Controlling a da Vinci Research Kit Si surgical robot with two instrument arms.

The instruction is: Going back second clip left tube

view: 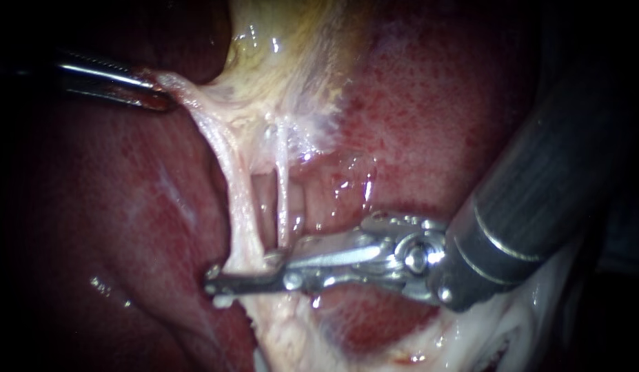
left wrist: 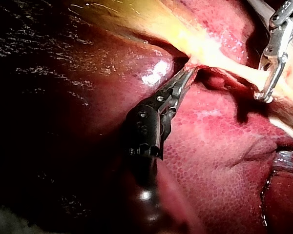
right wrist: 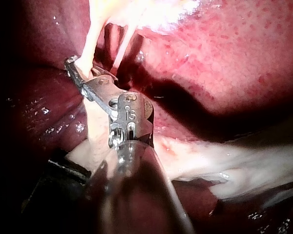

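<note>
Two pale tubes run down from the yellowish gallbladder (view: 285,41): a thicker left tube (view: 235,200) and a thin right tube (view: 283,186). My right instrument (view: 240,272) comes in from the right and lies across the lower end of the left tube. Its jaws are open, one in front of the tube and one behind. In the right wrist view the left tube (right wrist: 88,53) passes between those jaws (right wrist: 80,70). No clip shows clearly. My left instrument (view: 157,96) is shut on pale tissue beside the gallbladder and holds it taut to the left; its jaws (left wrist: 188,73) show the same grip.
Dark red liver (view: 436,103) lies behind and on both sides of the tubes. Whitish fatty tissue (view: 471,337) spreads under my right instrument's shaft. In the left wrist view my right instrument (left wrist: 263,95) hangs beyond the stretched tissue, above the liver (left wrist: 215,156).
</note>
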